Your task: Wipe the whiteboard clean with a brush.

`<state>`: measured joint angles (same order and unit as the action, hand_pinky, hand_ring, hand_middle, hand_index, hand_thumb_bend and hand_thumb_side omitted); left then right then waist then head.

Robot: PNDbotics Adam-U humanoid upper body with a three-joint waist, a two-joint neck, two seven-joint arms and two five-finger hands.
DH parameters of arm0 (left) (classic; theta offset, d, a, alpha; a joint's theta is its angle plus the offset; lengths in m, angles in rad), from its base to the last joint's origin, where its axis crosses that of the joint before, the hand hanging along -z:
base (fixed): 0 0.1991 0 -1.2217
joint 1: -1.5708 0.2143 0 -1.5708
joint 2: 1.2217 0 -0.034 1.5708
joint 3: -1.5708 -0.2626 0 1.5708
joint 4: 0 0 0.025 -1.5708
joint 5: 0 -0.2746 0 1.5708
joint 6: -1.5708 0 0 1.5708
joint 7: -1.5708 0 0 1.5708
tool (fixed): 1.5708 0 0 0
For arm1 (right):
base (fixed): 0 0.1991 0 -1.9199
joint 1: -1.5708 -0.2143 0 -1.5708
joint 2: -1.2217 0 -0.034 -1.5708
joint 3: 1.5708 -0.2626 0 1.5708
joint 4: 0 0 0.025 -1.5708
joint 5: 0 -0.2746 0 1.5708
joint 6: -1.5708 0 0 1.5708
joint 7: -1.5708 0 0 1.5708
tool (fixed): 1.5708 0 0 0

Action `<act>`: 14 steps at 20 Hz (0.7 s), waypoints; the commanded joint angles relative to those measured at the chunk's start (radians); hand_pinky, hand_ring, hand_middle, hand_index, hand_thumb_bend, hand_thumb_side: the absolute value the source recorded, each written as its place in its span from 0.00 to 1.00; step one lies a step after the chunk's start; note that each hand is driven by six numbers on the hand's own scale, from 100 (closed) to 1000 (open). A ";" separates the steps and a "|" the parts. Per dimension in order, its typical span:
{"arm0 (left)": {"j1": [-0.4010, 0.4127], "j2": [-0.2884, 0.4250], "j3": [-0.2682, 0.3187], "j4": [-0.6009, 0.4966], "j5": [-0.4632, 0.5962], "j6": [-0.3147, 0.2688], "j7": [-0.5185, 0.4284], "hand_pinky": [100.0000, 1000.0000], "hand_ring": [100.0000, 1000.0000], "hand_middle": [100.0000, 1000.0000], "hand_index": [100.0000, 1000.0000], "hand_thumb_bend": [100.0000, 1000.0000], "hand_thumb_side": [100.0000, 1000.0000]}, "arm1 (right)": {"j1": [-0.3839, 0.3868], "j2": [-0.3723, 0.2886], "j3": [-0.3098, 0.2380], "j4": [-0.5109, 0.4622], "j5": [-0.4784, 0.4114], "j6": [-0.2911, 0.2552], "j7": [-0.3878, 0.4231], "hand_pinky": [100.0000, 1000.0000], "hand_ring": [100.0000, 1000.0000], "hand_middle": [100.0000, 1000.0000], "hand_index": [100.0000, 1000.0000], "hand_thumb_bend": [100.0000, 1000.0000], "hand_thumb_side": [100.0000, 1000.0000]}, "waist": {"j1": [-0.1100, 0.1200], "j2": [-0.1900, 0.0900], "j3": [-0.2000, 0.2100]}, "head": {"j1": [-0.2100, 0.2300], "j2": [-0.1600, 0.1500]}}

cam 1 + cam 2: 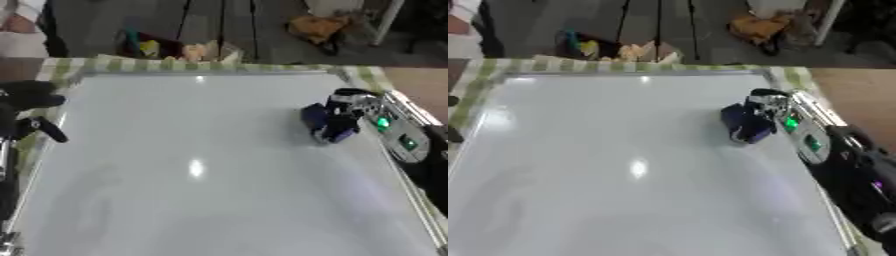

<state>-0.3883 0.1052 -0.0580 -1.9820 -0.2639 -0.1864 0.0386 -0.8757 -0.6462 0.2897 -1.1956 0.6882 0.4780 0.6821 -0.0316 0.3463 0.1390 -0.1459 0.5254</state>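
The whiteboard (192, 200) lies flat and fills most of both views, its surface white with glare spots and faint smears at the lower left. My right hand (346, 116) reaches in from the right and is curled round a dark blue brush (320, 121), which rests on the board near its right edge. My left hand (26, 102) shows at the left edge of the left eye view, beside the board's left border, fingers partly bent and holding nothing that I can see.
A green and white striped cloth (210, 65) lies under the board and shows along its far and side edges. Beyond the table, the floor holds a box with coloured items (166, 49) and an orange bundle (317, 26).
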 commanded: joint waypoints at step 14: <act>-0.012 0.008 -0.009 -0.018 -0.001 -0.002 -0.002 0.33 0.66 0.65 0.62 0.00 0.92 | 0.041 -0.055 0.068 -0.135 0.014 -0.052 0.105 0.13 0.34 0.12 0.00 0.00 0.08 | 0.000 -0.018 -0.003 | 0.001 -0.011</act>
<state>-0.3885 0.1052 -0.0583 -1.9820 -0.2639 -0.1867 0.0383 -0.8308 -0.6737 0.3488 -1.3109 0.6954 0.4173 0.7599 -0.0329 0.3477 0.1359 -0.1433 0.5249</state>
